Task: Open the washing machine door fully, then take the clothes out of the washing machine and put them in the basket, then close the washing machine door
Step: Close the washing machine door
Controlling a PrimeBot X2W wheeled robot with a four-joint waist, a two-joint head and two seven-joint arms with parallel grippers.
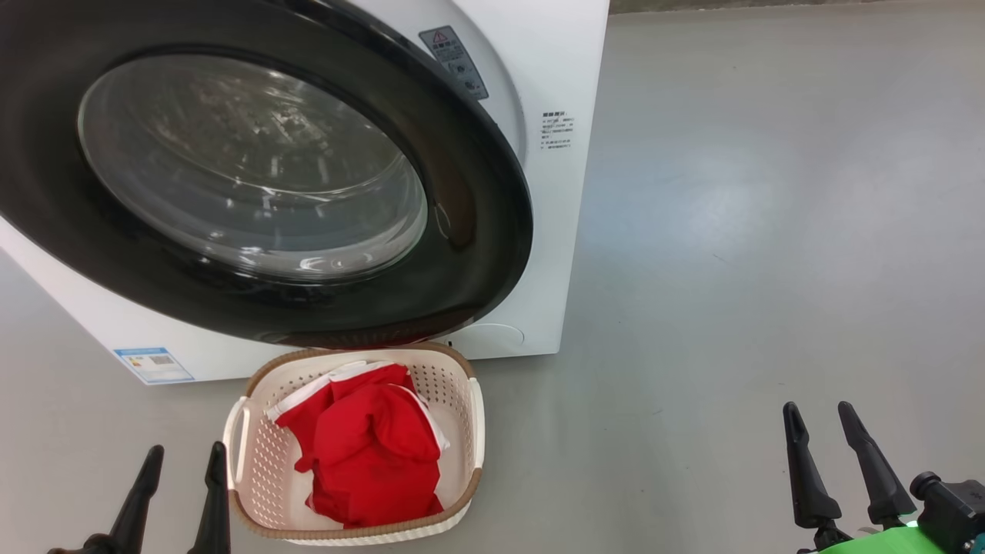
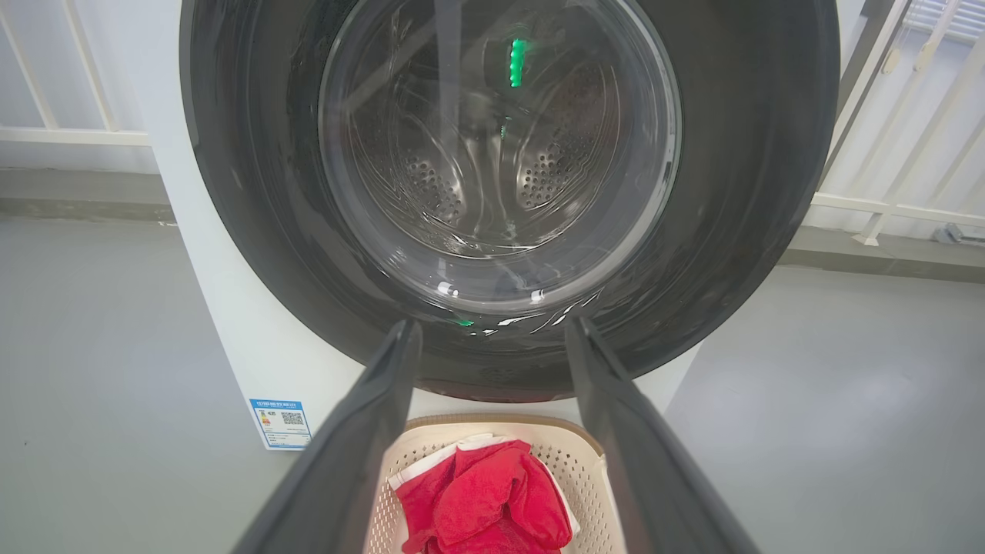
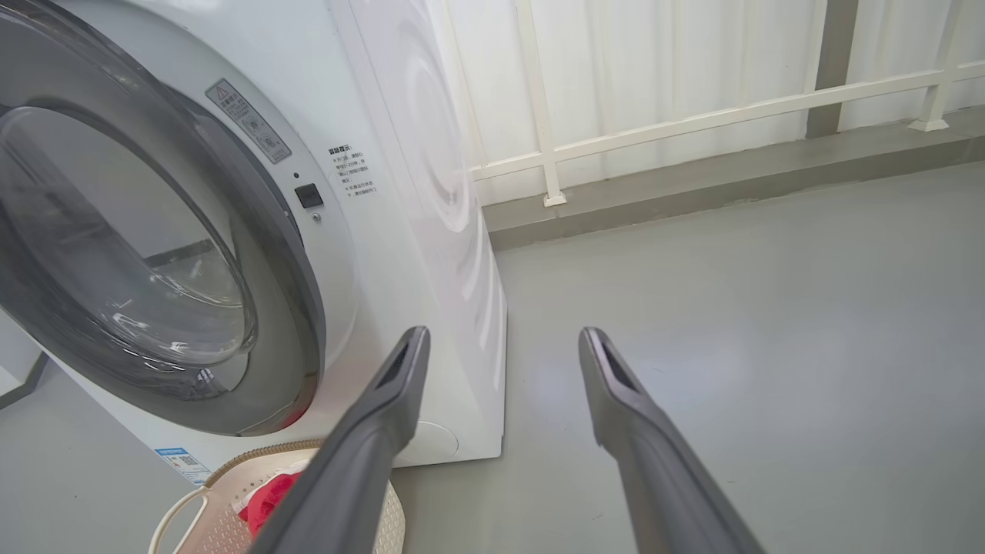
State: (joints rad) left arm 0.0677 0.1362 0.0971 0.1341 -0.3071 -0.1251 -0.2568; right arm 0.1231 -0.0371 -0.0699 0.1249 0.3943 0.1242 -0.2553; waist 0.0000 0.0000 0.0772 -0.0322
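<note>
The washing machine (image 1: 554, 192) stands at the back left, its door (image 1: 462, 231) partly open, black ring around clear glass. Through the glass the steel drum (image 2: 492, 169) shows. On the floor just before it sits the basket (image 1: 254, 454) with the red clothes (image 1: 369, 454) heaped inside. My left gripper (image 1: 185, 458) is open and bare, just left of the basket. Far to the right, my right gripper (image 1: 819, 412) is open over the floor, holding nothing. The basket (image 2: 577, 462) and clothes (image 2: 485, 500) lie to the right of my left fingers (image 2: 385, 400).
Grey floor (image 1: 731, 269) spreads to the right of the machine. A white railing (image 3: 692, 115) and pale wall run behind it. A blue label (image 1: 152, 365) sits low on the machine's front.
</note>
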